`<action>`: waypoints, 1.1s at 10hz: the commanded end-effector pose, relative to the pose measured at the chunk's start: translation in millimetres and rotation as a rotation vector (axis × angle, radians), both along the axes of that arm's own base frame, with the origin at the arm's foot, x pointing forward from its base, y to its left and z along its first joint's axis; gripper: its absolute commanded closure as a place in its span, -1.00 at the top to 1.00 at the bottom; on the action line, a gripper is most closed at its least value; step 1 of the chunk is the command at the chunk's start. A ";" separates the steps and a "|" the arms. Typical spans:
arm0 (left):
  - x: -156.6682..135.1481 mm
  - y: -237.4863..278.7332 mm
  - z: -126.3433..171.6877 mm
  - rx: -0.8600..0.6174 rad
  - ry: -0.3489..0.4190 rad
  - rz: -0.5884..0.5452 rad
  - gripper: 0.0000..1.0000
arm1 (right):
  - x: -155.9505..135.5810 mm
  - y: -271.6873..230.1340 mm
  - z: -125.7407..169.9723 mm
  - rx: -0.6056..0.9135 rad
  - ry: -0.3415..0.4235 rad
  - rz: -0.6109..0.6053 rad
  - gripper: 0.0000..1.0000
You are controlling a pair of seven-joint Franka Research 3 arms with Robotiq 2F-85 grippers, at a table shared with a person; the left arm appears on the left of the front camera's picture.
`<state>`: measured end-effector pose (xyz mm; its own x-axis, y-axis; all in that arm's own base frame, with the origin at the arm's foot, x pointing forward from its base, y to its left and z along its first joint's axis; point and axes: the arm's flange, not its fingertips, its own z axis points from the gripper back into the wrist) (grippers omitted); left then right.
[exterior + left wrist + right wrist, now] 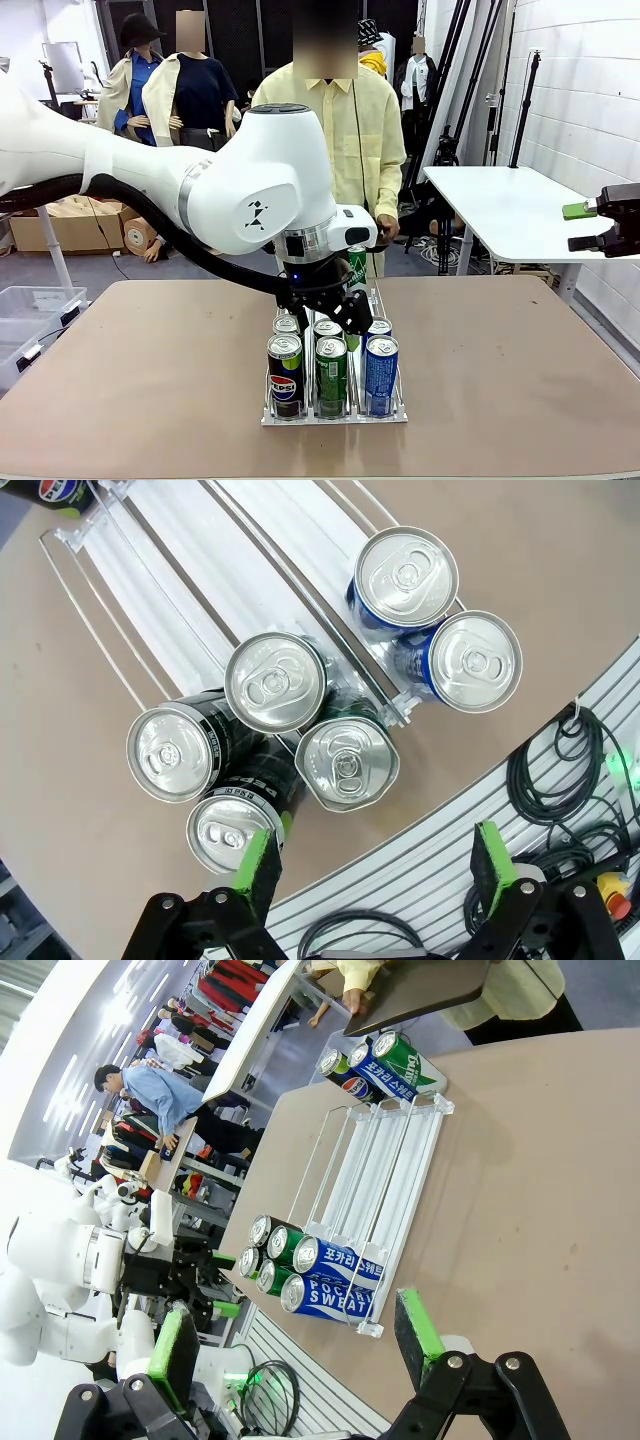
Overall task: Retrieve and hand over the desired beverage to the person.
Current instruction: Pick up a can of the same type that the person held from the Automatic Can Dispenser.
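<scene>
Plainly, the left gripper (375, 855) hung wide open and empty above the upright cans (275, 683) at the robot's end of the rack (150, 580), their tops facing straight up at it. The right gripper (582, 227), also open and empty, sat well off to the side. The person (340, 130) stood across the table (500, 380). The left arm looked far better placed for a downward grab.

Robot lab or test hall: black stands (521, 110), white side surface (500, 205), cardboard boxes (80, 225), plastic bin (25, 320), loose floor cables (585, 742).
</scene>
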<state>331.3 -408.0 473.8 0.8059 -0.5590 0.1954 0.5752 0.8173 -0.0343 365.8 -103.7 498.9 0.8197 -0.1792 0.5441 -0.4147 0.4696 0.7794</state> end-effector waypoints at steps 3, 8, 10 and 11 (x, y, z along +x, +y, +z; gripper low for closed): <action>5.7 -11.3 -3.8 0.006 0.018 0.010 1.00 | 0.4 0.3 -0.4 0.003 -0.001 0.001 1.00; 10.5 -19.5 -19.7 0.029 0.025 0.075 1.00 | 0.4 0.3 -0.4 0.003 -0.001 0.001 1.00; 13.9 -18.6 -25.8 0.043 0.025 0.103 1.00 | 0.4 0.3 -0.4 0.003 -0.001 0.001 1.00; 15.3 -18.7 -28.2 0.049 0.022 0.114 1.00 | 0.4 0.3 -0.4 0.003 -0.001 0.001 1.00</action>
